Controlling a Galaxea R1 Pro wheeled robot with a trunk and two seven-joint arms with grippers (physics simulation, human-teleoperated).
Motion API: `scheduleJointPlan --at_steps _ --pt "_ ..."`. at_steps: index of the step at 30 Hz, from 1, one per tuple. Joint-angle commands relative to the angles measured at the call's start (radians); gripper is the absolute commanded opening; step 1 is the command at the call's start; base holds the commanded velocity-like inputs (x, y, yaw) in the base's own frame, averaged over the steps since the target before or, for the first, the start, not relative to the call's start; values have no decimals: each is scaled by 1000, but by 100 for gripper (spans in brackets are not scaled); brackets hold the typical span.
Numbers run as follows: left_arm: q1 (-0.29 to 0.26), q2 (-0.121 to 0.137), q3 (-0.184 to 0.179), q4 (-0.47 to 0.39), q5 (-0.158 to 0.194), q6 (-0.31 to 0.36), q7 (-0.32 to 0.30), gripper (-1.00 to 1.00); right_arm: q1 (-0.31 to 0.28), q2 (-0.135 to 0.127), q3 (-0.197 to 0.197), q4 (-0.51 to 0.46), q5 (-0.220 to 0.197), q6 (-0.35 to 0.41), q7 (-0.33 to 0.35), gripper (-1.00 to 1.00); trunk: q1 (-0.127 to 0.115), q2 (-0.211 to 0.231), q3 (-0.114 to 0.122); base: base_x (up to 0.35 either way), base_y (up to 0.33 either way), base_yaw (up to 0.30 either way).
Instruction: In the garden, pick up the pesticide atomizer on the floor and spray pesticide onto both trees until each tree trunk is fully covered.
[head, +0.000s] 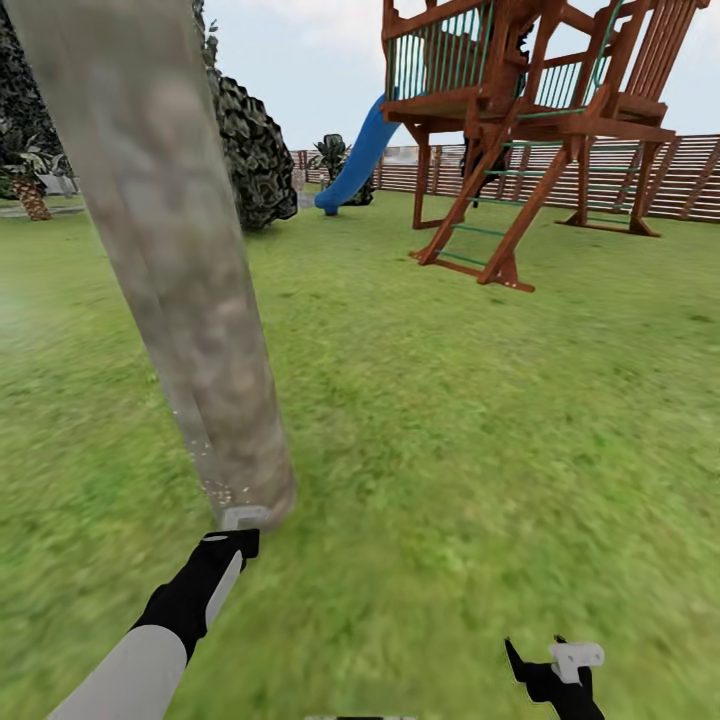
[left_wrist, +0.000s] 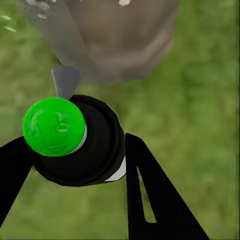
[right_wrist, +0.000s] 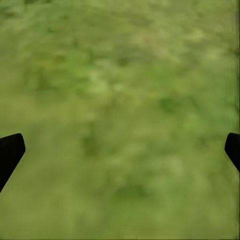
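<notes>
Green lawn (head: 480, 420) spreads across the head view, blurry underfoot, with a brown slat fence (head: 690, 175) along the far edge. A red-brown wooden play tower (head: 520, 130) with green rungs stands on the grass at the upper right, and a blue slide (head: 358, 160) curves down from it. Dark jagged foliage (head: 250, 150) rises behind the trunk at the upper left.

A thick, pale grey-brown mottled trunk (head: 170, 270) slants down through the left of the head view and meets the grass just ahead of the left arm. Small pale specks dot its lower part.

The left gripper (left_wrist: 75, 165) reaches toward the base of that trunk, its jaws closed around the atomizer (left_wrist: 75, 142). In the left wrist view the atomizer shows as a round black body with a bright green cap, sitting between the two black fingers (left_wrist: 160, 200), a grey nozzle poking out toward the trunk base close in front. In the head view the arm's black wrist ends right at the foot of the trunk.

The right gripper (right_wrist: 120, 150) hangs low at the bottom right of the head view, well apart from the trunk. Its jaws stand wide, with only blurred grass between the two black fingertips (right_wrist: 10, 150)
</notes>
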Motion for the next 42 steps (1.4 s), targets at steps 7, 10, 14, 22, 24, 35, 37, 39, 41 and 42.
scheduleJointPlan --at_steps 7,10,14,22,24,35,37,39,41,42 --pt "0 0 -1 0 0 -1 0 -100 0 0 1 0 0 0 0 100 0 0 0 76 -265 79" --pt "0 0 -1 0 0 -1 0 -100 0 0 1 0 0 0 0 100 0 0 0 2 -272 267" --pt "0 0 -1 0 0 0 0 -100 0 0 1 0 0 0 0 100 0 0 0 0 -272 277" --pt "0 1 0 0 2 -1 0 -100 0 0 0 0 0 0 0 100 0 0 0 47 -272 196" --pt "0 1 0 0 4 -1 0 -100 0 0 0 0 0 0 0 100 0 0 0 93 -273 13" --pt "0 2 0 -2 3 -4 -1 -100 0 0 0 0 0 0 -1 100 0 0 0 70 -273 254" --pt "0 9 -1 -11 1 -5 -3 -100 0 0 1 0 0 0 0 100 0 0 0 2 -149 277" --pt "0 13 -3 -16 -4 -5 -8 -100 0 0 1 1 0 0 1 100 0 0 0 0 -23 179" --pt "-4 13 -11 -25 -8 -3 -18 -100 0 0 1 1 0 0 1 100 0 0 0 0 -4 32" --pt "-12 7 -14 -54 -6 9 -21 -100 0 1 2 2 0 0 1 100 0 0 0 0 -1 4"
